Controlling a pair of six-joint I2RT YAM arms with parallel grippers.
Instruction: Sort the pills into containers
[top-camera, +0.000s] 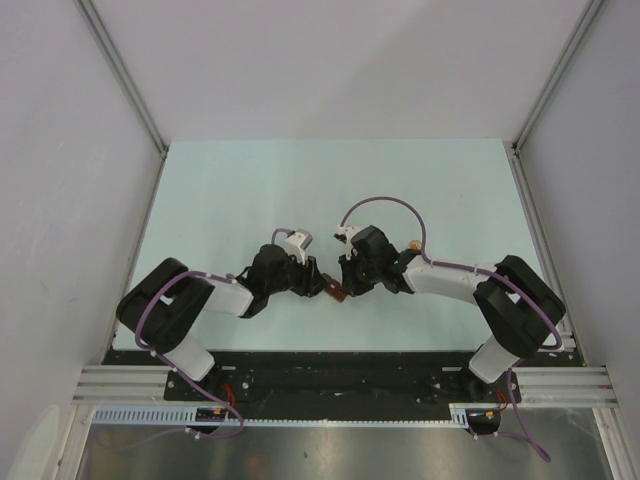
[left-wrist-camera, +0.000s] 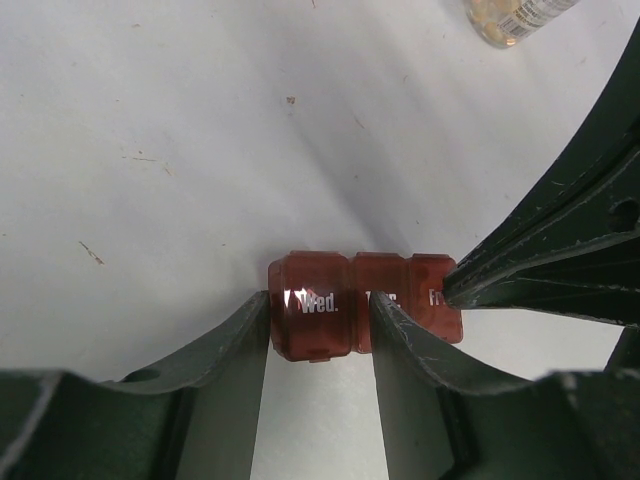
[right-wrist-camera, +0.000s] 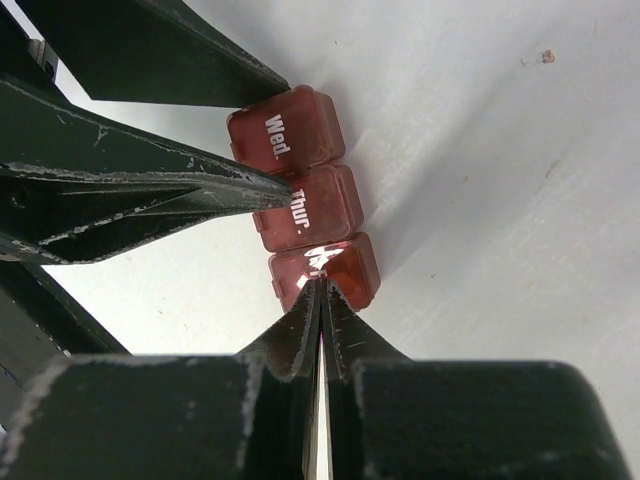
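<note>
pill box (left-wrist-camera: 330, 315): dark red, on the white table (left-wrist-camera: 200, 150), between the left fingers
writing: "wed." and "thur." on two lids; third lid's word partly covered
left gripper (left-wrist-camera: 320, 305): pinching the "wed." compartment from both sides
right gripper (right-wrist-camera: 322, 285): fingers pressed together, tips touching the end lid
bottle (left-wrist-camera: 515, 18): clear, beyond the left fingers; label unreadable

Bright, even overhead light; the wrist views go soft up close.

From above, the pale table (top-camera: 250, 190) is evenly lit, with faint shadows under the arms (top-camera: 440, 280) and no glare. In the left wrist view the box (left-wrist-camera: 320, 310) is fairly sharp, while the near fingers (left-wrist-camera: 215, 380) and the bottle (left-wrist-camera: 515, 18) at the top edge blur. In the right wrist view a white glint sits on the nearest lid and a soft shadow lies to the box's right.
</note>
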